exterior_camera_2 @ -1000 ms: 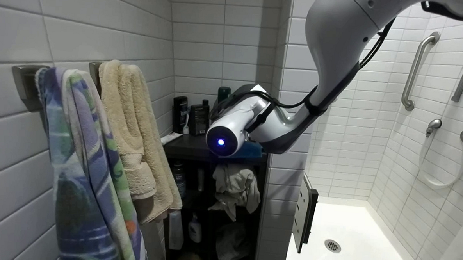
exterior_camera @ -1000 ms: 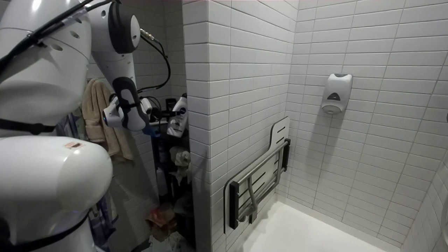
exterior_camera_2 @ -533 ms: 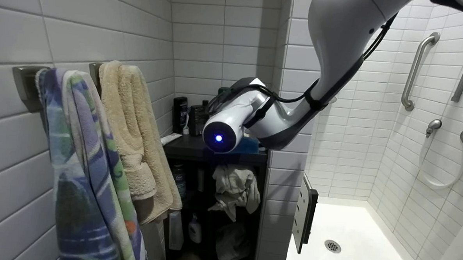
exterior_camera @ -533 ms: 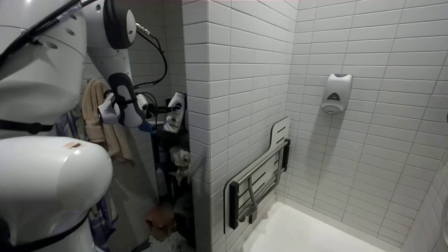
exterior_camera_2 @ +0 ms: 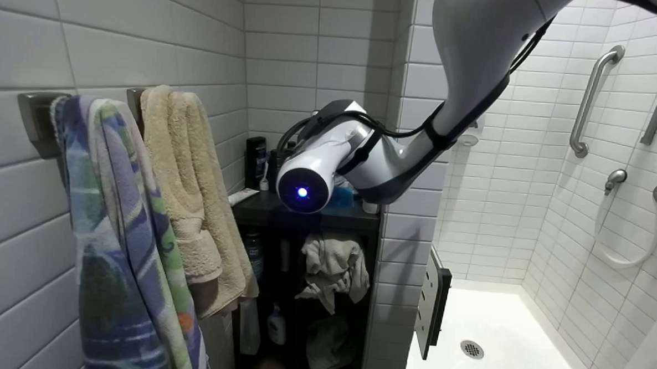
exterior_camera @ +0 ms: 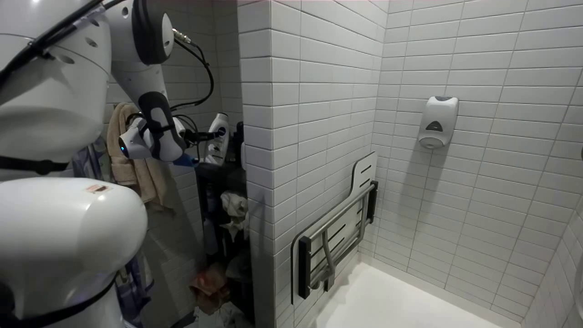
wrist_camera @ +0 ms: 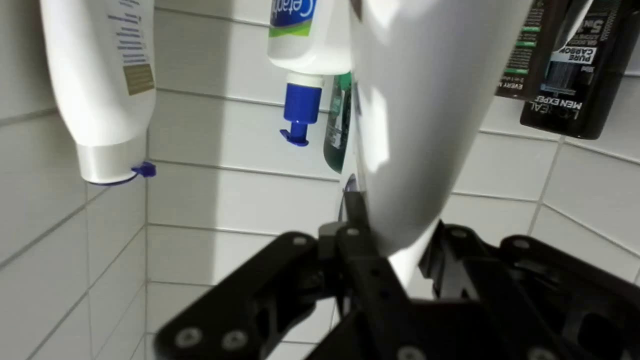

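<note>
My gripper [exterior_camera: 208, 135] is shut on a white bottle [exterior_camera: 218, 146] and holds it slightly tilted, above or at the top of a black shelf unit [exterior_camera_2: 266, 210]; I cannot tell whether its base touches. In the wrist view, which stands upside down, the gripper [wrist_camera: 397, 220] has the white bottle [wrist_camera: 430, 100] between its fingers. Beside it are a white lotion bottle [wrist_camera: 105, 85], a white Cetaphil bottle [wrist_camera: 312, 42] with a blue pump, a dark green bottle [wrist_camera: 337, 132] and black bottles [wrist_camera: 575, 75]. The arm hides the gripper and held bottle in an exterior view [exterior_camera_2: 305, 190].
A tiled wall end [exterior_camera: 257, 136] stands right beside the shelf. A beige towel [exterior_camera_2: 187, 189] and a patterned towel [exterior_camera_2: 121, 242] hang at the left. A black bottle [exterior_camera_2: 255, 162], toothbrush [exterior_camera_2: 264, 176] and tube [exterior_camera_2: 243, 196] are on the shelf top. A folded seat [exterior_camera: 339, 232] is wall-mounted.
The arm and gripper have moved up and left in both exterior views, carrying the white bottle along. The bottle looks more upright. A white item at the shelf's right edge has come into view.
</note>
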Available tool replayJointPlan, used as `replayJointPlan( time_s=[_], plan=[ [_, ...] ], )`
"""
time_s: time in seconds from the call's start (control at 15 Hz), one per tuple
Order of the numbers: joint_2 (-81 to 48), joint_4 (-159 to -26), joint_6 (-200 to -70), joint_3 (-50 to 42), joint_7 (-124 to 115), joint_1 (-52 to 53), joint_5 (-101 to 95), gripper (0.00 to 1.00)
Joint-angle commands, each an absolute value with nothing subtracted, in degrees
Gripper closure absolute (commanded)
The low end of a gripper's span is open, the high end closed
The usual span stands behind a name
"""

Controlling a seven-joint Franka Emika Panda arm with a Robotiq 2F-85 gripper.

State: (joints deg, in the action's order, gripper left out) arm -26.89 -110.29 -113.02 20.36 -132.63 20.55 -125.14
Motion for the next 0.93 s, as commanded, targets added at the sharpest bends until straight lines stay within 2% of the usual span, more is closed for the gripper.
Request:
replayJointPlan(
  time_s=[0.0,0.53,0.87],
  plan=[
    [-25.66,-108.97,-114.48,20.38,-132.93,20.52,-128.0,0.94],
    [-29.74,-101.99,-121.54,20.33,-132.07,20.53,-130.73,0.94],
    [-33.31,-97.08,-119.73,19.76,-133.78,21.42,-133.07,0.94]
  ],
)
